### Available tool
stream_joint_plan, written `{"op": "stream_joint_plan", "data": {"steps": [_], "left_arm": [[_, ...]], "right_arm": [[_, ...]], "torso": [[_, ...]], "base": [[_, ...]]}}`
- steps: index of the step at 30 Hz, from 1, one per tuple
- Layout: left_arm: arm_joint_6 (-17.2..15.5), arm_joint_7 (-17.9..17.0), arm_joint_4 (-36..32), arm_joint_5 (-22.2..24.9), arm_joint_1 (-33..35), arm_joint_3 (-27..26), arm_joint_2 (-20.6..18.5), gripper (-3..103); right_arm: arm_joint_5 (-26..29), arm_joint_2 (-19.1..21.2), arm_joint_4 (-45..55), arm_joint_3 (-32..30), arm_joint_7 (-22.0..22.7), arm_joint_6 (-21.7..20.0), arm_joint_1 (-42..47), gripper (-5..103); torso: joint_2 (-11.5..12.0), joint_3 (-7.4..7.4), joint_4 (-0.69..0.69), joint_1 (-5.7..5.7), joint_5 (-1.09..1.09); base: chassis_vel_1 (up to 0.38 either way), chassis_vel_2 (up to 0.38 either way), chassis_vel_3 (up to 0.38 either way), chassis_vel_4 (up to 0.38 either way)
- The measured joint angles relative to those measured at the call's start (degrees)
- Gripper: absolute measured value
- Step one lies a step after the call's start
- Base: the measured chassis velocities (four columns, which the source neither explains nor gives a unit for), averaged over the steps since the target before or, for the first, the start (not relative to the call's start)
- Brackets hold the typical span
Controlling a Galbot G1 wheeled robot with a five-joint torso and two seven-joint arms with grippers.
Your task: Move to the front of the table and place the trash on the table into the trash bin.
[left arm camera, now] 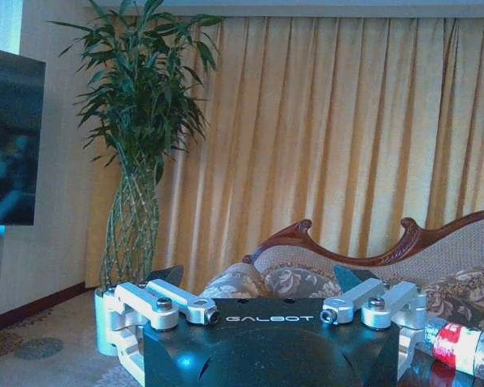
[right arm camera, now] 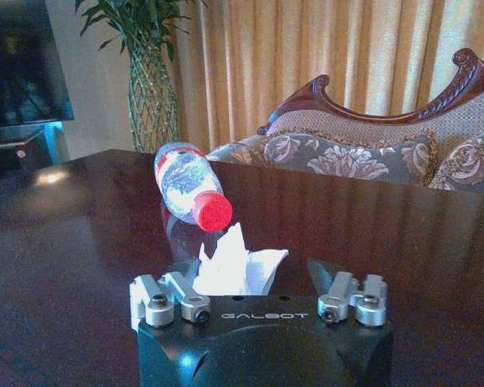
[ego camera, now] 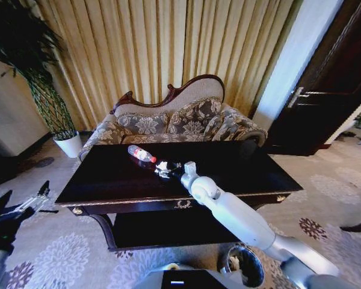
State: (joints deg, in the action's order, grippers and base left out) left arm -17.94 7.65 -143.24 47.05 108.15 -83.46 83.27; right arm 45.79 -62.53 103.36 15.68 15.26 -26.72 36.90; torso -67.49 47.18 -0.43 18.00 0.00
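1. Reaching out over the table [ego camera: 96, 180] from the near right, the right arm stretches its white forearm toward the middle of the dark glossy top.
2. The right gripper [ego camera: 166, 170] sits low over the tabletop, with its fingers spread wide on either side of a crumpled white paper scrap [right arm camera: 235, 264].
3. In the right wrist view the right gripper [right arm camera: 256, 278] has its jaws released and standing apart from the paper, which rises between them; I cannot tell whether either finger touches it.
4. The bottle [ego camera: 141, 154] lies on its side on the table, just beyond the paper toward the far left, with its red cap pointing back at the gripper.
5. From the right wrist camera the bottle [right arm camera: 187, 184] shows clear plastic, a red label band and the red cap, close to the paper but apart from it.
6. The trash bin [ego camera: 245, 266] stands on the patterned carpet at the near right of the table, below the right arm, with its opening facing up.
7. The left gripper [ego camera: 21, 205] hangs at the near left, off the table and above the carpet, its fingers spread with nothing between them.
8. In the left wrist view the left gripper [left arm camera: 258, 278] faces the floral sofa [left arm camera: 436, 274], the golden curtains [left arm camera: 331, 129] and a tall potted plant [left arm camera: 141, 121].
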Motion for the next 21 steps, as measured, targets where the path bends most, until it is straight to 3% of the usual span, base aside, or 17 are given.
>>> {"op": "stream_joint_plan", "data": {"steps": [2, 9, 11, 13, 16, 17, 21], "left_arm": [[0.01, 0.0, 0.0, 0.01, -0.01, 0.0, -0.02, 100], [0.14, 0.0, 0.0, 0.09, -0.5, 0.21, -0.24, 100], [0.15, 0.0, 0.0, 0.12, -0.5, 0.22, -0.28, 100], [0.16, 0.0, 0.0, 0.15, -0.5, 0.27, -0.37, 100], [0.17, -0.01, 0.0, 0.16, -0.53, 0.32, -0.37, 100], [0.18, -0.01, 0.0, 0.16, -0.55, 0.37, -0.37, 100], [0.2, 0.02, 0.0, 0.17, -0.56, 0.41, -0.38, 100]], "right_arm": [[-0.17, 0.0, 0.0, -0.01, 0.02, 0.05, 0.15, 73], [-1.14, 0.34, 0.52, -1.08, 0.14, 0.51, 1.54, 41], [-1.15, 0.34, 0.61, -1.23, 0.2, 0.53, 1.6, 41], [-1.17, 0.43, 0.95, -1.7, 0.36, 0.57, 1.9, 30], [-1.18, 0.58, 1.3, -1.99, 0.46, 0.58, 2.2, 24], [-1.18, 0.79, 1.63, -2.28, 0.53, 0.6, 2.51, 14], [-1.18, 1.05, 2.24, -2.99, 0.64, 0.63, 3.04, 3]], "torso": [[0.0, 0.0, 0.0, 0.0, 0.0], [0.0, 0.0, -0.01, 0.0, 0.0], [0.0, 0.0, 0.0, 0.0, 0.0], [0.0, 0.0, 0.0, 0.0, 0.0], [0.0, 0.0, 0.0, 0.0, 0.0], [0.0, 0.0, 0.0, -0.01, 0.0], [0.0, 0.0, 0.0, -0.01, 0.0]], "base": [[0.0, 0.0, 0.0, 0.0], [0.0, 0.0, 0.0, 0.0], [0.0, 0.0, 0.0, 0.0], [0.0, 0.0, 0.0, 0.0], [0.0, 0.0, 0.0, 0.0], [0.0, 0.0, 0.0, 0.0], [0.0, 0.0, 0.0, 0.0]]}}
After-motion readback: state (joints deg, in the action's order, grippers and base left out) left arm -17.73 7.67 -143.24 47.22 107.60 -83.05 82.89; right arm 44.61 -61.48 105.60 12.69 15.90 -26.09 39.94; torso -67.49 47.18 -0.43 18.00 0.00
